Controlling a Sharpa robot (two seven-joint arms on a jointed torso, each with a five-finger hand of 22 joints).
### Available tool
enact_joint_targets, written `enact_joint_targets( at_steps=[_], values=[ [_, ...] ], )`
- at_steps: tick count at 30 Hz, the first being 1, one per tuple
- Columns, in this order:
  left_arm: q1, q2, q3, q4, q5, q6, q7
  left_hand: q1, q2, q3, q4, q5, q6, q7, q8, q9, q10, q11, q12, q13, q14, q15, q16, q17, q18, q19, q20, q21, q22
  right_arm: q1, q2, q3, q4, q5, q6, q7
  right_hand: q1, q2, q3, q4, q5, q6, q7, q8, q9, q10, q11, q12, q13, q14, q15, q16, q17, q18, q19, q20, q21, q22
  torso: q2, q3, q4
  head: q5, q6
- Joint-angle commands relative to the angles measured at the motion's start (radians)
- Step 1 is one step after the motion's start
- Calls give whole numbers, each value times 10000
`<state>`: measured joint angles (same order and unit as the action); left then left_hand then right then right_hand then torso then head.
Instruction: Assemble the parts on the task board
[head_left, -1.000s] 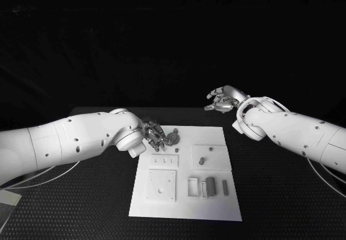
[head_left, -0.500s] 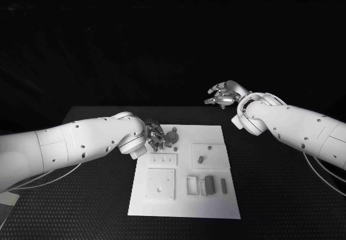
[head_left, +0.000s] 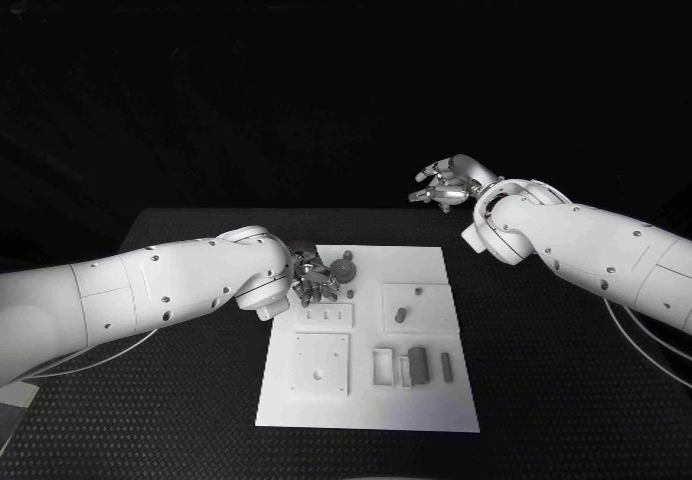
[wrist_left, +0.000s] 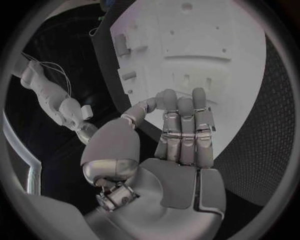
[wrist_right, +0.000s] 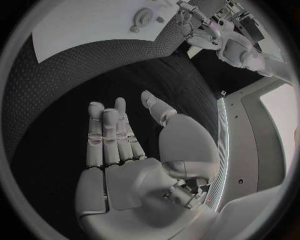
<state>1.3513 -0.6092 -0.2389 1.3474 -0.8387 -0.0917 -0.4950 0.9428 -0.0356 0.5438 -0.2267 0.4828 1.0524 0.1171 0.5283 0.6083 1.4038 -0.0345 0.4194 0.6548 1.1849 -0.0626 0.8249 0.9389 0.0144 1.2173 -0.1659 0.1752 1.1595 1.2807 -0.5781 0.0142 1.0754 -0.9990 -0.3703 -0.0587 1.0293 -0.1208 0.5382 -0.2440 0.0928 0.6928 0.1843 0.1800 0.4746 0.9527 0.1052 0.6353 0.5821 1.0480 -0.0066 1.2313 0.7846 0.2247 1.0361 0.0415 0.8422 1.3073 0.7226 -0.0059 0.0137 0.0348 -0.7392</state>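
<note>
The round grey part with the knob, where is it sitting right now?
In the head view the round grey part sits on the task board near its far left corner, just right of the left hand, whose fingers hang beside it.

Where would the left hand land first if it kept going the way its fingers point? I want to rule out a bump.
Probably the task board: in the wrist view the left hand points its fingers over the board's near edge, toward raised white plates. Its height above the board is unclear.
</note>
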Motion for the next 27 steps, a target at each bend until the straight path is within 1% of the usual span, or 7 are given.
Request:
enact_joint_targets(
  at_steps=[1,5,12,15,17,21,27],
  values=[
    [-18,-28,8,81,-332,460,-93,-84,4,21,-41,9,1173,-1148,43,1126,-96,-136,47,-10,35,-40,49,-15,-69,56,6,-43,17,9,10,10,-36,25,126,75,1,66,-62,-1,12,36,351,38,4,-85,12,65,7,-36,26,58,-13,371,-31,-61,-70,164,-4,13,-7,15,-24],
    [-90,-84,8,126,-984,444,-54,-99,5,43,-62,-11,1164,-1149,45,1124,-107,-133,50,-18,25,-39,53,-25,-67,50,7,-53,28,11,5,11,-52,25,136,75,0,70,-68,-5,13,33,352,39,3,-92,13,67,5,-39,27,58,-16,371,-33,-61,-71,164,0,3,2,8,-32],
    [-212,-102,8,76,-1286,457,-98,-103,10,71,-89,-28,1160,-1150,50,1122,-110,-133,57,-26,19,-39,60,-35,-64,50,7,-59,42,11,-2,12,-43,24,163,77,-4,75,-76,-7,13,30,353,39,1,-98,14,71,3,-42,29,59,-18,371,-35,-61,-73,164,-1,6,-4,5,-63],
    [-274,-71,8,1,-1350,276,-104,-105,17,82,-100,-32,1159,-1150,53,1122,-111,-132,60,-29,19,-39,64,-39,-63,52,8,-61,50,11,-6,12,-31,24,172,77,-10,78,-82,-6,13,28,354,39,0,-102,15,73,2,-43,30,60,-20,371,-36,-60,-74,164,-2,11,-7,5,-68],
    [-353,-76,8,-35,-1760,156,-63,-130,24,103,-115,-59,1139,-1142,47,1115,-132,-125,54,-44,2,-35,61,-56,-66,41,14,-76,62,11,-9,12,-28,24,186,76,-15,81,-87,-4,13,27,354,40,-1,-104,16,75,1,-44,30,61,-21,371,-37,-59,-75,164,1,7,-8,-35,-69],
    [-397,-76,8,-71,-1757,211,-44,-152,20,119,-120,-92,1129,-1136,45,1109,-142,-121,52,-56,-8,-31,59,-72,-67,38,18,-87,73,11,-8,12,-33,24,211,70,-32,93,-98,6,14,24,356,42,-3,-112,18,80,-2,-47,32,64,-25,371,-38,-56,-77,164,6,-6,-18,-44,-92],
    [-442,-49,8,-117,-1697,295,-65,-170,38,133,-116,-105,1127,-1134,46,1106,-144,-119,54,-65,-9,-29,61,-83,-67,39,19,-94,81,11,-3,12,-32,24,227,80,-54,103,-112,18,14,23,358,45,-5,-122,19,86,-6,-51,34,66,-29,371,-41,-53,-80,164,0,9,-7,-67,-120]
  ],
)
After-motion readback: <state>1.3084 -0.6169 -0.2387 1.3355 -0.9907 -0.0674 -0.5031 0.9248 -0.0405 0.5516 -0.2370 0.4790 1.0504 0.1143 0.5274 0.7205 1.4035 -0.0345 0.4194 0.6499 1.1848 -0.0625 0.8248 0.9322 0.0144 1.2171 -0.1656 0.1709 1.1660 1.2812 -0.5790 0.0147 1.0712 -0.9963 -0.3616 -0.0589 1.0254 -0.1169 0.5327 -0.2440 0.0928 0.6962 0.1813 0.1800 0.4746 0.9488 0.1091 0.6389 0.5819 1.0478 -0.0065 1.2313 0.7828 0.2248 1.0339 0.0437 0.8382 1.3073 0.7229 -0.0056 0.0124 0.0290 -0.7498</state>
